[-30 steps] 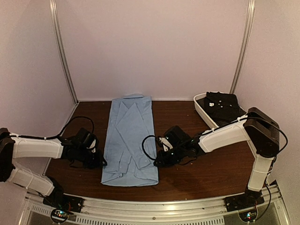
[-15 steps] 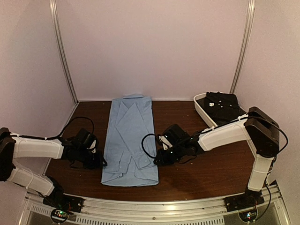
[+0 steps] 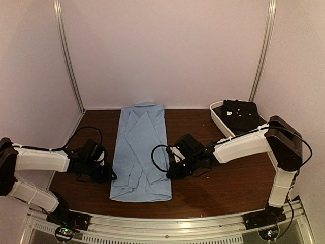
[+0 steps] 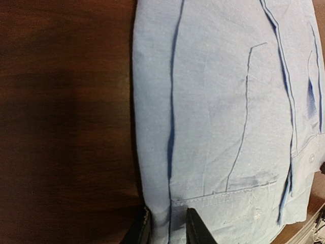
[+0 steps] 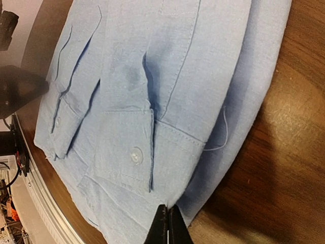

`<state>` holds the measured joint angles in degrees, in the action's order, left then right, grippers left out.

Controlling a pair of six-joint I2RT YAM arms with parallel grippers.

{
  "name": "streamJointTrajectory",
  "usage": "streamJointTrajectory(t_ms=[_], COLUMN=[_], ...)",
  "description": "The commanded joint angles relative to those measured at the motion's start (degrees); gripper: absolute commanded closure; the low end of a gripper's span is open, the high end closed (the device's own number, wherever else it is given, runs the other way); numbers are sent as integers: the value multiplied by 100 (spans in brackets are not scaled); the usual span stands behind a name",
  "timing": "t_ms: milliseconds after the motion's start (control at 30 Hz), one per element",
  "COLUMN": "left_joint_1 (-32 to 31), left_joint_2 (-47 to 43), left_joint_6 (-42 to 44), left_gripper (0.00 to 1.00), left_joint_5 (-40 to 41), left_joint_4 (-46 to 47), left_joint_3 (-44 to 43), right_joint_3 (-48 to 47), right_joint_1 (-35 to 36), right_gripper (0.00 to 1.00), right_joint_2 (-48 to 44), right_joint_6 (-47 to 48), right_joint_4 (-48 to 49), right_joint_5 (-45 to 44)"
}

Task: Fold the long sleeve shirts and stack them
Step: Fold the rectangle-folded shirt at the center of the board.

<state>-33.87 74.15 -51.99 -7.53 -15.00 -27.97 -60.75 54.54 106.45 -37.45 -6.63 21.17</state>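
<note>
From above, you are looking at a dark brown wooden table (image 3: 228, 188) closed in by pale, plain walls, with a metal rail running along its near edge. A white tub (image 3: 219, 118) sits at the far right corner with a dark folded garment (image 3: 241, 116) in it. The light blue shirt (image 3: 139, 152) lies down the middle of the table, folded lengthways into one long strip, collar at the far end and hem toward you. Your left gripper (image 3: 107, 175) is low at the strip's left edge near the hem, and your right gripper (image 3: 169, 173) is low at its right edge, about level with it.

In the left wrist view, the wood fills the left side and the flat blue cloth the right, crossed by long creases and a stitched band near the hem. The left gripper's (image 4: 165, 234) fingers stand a little apart, straddling the shirt's edge.

In the right wrist view, you see layered folds, a buttoned cuff (image 5: 135, 156) and neat seams. The right gripper's (image 5: 167, 226) fingers are pressed together at the shirt's edge; whether cloth is caught between them cannot be told.
</note>
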Motion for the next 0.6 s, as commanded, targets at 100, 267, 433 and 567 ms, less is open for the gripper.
streamJointTrajectory(t_ms=[100,267,433,567], left_joint_1=[-50,-59,-92,-111], left_joint_2=[99,139,181,181], left_joint_6=[40,48,35,33], left_gripper=[74,74,74,74], left_joint_5=[17,17,11,19], left_joint_4=[112,107,110,111], left_joint_3=[18,2,-5,-25], right_joint_3=[-332,-323,-223,-114], right_joint_1=[201,275,267,273], right_gripper=[100,100,100,100], right_joint_2=[109,163,120,146], right_joint_6=[142,91,78,34], right_joint_4=[-199,-148,-113,-78], right_joint_5=[208,350,333,373])
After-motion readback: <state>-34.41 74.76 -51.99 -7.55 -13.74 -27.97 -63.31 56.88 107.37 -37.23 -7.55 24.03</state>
